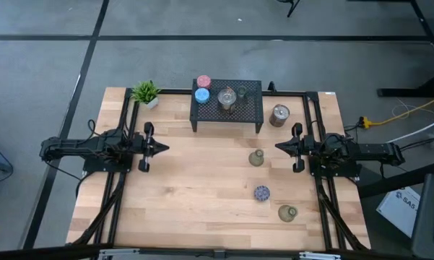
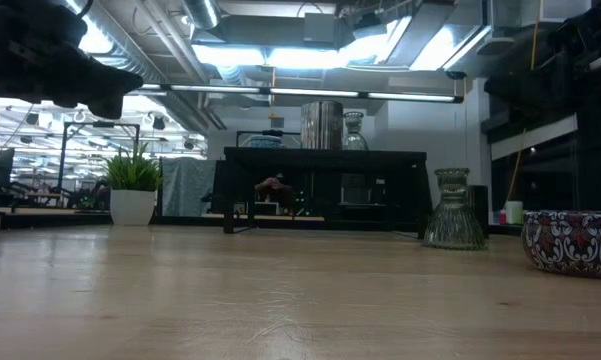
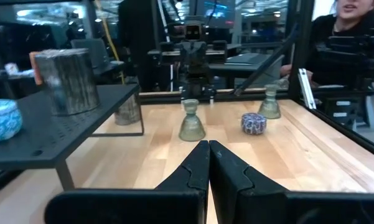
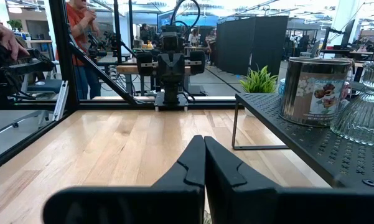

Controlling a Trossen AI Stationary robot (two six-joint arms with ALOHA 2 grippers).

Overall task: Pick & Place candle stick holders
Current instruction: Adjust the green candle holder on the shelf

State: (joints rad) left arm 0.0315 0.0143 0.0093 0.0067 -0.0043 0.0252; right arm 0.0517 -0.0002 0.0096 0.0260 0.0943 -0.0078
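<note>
Several candle stick holders are in view. On the black mesh rack (image 1: 253,108) stand a pink one (image 1: 203,81), a light blue one (image 1: 201,94), a silver one (image 1: 227,98) and a clear glass one (image 1: 242,92). On the table stand another silver one (image 1: 279,115), an olive-grey one (image 1: 256,158), a speckled blue one (image 1: 261,193) and a second olive-grey one (image 1: 287,212). My left gripper (image 1: 164,147) is shut at the table's left side, pointing level toward the right. My right gripper (image 1: 278,146) is shut at the right side, facing it. Neither touches anything.
A small green potted plant (image 1: 146,92) stands at the far left corner beside the rack. Black frame rails (image 1: 123,180) run along both sides of the table. The wooden middle and near left of the table (image 1: 195,195) lie bare. People stand beyond the table.
</note>
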